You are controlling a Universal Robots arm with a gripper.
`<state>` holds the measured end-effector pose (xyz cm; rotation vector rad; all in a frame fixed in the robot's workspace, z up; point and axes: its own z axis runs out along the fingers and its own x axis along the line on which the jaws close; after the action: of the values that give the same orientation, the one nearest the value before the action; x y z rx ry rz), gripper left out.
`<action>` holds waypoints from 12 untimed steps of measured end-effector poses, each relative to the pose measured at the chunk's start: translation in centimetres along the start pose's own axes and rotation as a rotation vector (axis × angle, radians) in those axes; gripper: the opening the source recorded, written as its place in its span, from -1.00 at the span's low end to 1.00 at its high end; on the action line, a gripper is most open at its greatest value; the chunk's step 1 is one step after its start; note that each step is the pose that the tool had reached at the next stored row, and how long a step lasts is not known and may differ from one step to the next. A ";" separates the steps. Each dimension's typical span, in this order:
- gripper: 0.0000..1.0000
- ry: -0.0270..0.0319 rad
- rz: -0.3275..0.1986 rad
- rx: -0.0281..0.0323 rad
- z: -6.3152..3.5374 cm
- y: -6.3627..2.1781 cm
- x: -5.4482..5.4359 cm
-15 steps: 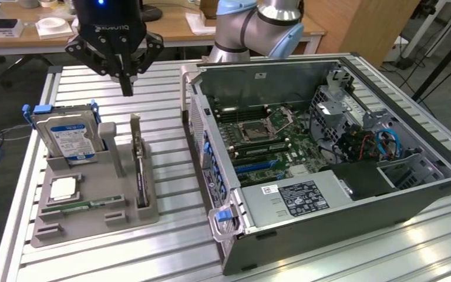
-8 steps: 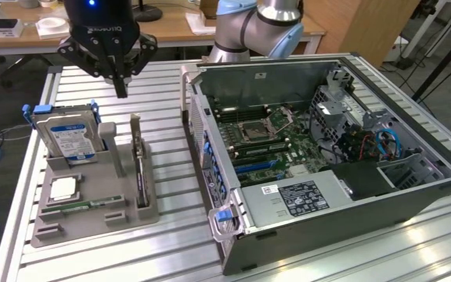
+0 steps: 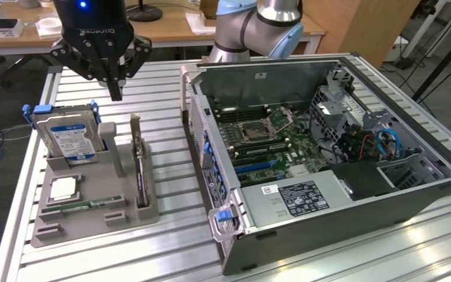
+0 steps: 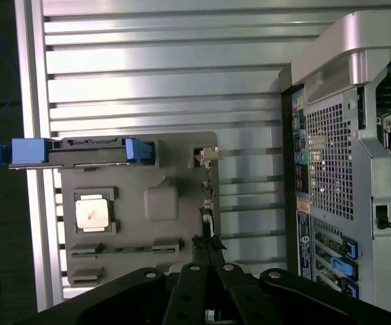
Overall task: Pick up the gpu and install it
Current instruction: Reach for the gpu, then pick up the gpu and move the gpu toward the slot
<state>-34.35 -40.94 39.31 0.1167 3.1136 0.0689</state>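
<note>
The gpu (image 3: pixel 140 167) stands on edge in a slot of the grey holder tray (image 3: pixel 131 220), a thin dark card with its silver bracket at the far end. From the wrist view the gpu (image 4: pixel 209 203) is a narrow edge-on strip. My black gripper (image 3: pixel 115 93) hangs in the air above the gpu. Its fingers are shut together with nothing between them. In the wrist view the gripper (image 4: pixel 207 245) has its tips over the near end of the card. The open computer case (image 3: pixel 413 194) lies on the exterior view's right.
The tray also holds a silver hard drive (image 3: pixel 67 136) with blue clips, a CPU (image 3: pixel 63 188) and a green RAM stick (image 3: pixel 84 206). The case's motherboard (image 3: pixel 265 138) faces up. Everything rests on a slatted aluminium table (image 3: pixel 171 252). Desks stand behind.
</note>
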 end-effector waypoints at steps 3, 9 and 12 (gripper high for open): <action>-0.79 0.0000 0.000 0.0000 0.00 -0.01 0.0; -0.79 0.0000 0.000 0.0000 0.00 -0.01 0.0; -0.79 0.0000 0.000 0.0000 0.00 -0.01 0.0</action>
<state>-34.34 -40.95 39.31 0.1166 3.1137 0.0689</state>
